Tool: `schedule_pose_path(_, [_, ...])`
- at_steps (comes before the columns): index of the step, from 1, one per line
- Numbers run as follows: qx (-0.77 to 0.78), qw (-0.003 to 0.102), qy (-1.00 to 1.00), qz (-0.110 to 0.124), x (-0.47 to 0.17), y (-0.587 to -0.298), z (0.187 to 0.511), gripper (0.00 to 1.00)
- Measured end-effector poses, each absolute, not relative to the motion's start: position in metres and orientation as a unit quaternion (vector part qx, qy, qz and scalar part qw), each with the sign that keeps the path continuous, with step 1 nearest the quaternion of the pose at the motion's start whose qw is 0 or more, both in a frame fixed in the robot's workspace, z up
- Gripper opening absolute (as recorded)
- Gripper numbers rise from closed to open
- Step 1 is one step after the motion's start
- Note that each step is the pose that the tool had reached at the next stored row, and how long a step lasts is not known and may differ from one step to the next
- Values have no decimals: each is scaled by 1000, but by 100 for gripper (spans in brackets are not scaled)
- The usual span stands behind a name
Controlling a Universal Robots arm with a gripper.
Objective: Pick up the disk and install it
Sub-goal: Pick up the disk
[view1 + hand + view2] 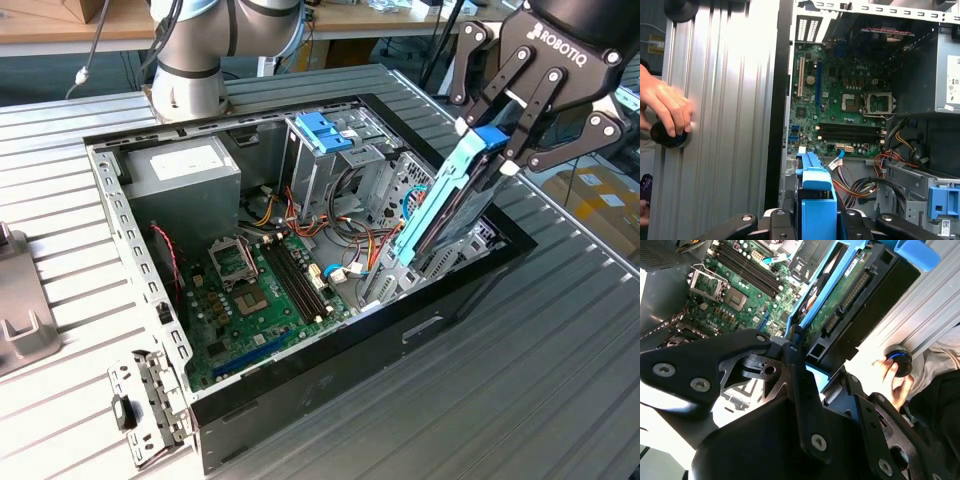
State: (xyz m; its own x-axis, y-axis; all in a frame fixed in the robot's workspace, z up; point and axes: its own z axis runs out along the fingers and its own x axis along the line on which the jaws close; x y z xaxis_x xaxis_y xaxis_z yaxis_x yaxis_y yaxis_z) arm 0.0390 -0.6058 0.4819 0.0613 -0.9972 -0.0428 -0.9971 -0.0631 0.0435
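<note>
**Now: disk clamped in the tool, tilted over the open case**

Here the tool (pixel 488 147) is closed on the disk (pixel 450 210), its fingers (pixel 520 100) pressed on either side of the blue plastic upper end; the disk hangs tilted, with the upper end above the rim of the computer case (pixel 330 385) and the lower end down inside it, on the exterior view's right; whether that lower end touches anything inside cannot be told. The case lies open on the ribbed metal table (pixel 530 380); the green motherboard (pixel 255 305) covers its floor, a grey metal box (pixel 180 170) with a white sticker sits in the far corner, and an upright metal cage (pixel 325 135) with a blue top stands between that box and the disk. In the second wrist view the green circuit board on the disk's underside (pixel 845 300) faces the camera, framed by its blue rails. In the first wrist view a person's hand (pixel 667 107) rests on a black round knob (pixel 669 137) at the table's edge, well apart from the case.
</note>
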Motion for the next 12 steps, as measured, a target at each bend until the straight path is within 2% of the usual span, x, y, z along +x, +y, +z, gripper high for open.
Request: schedule_pose_path(12, [728,1,-684,-31,50,-606,482,37])
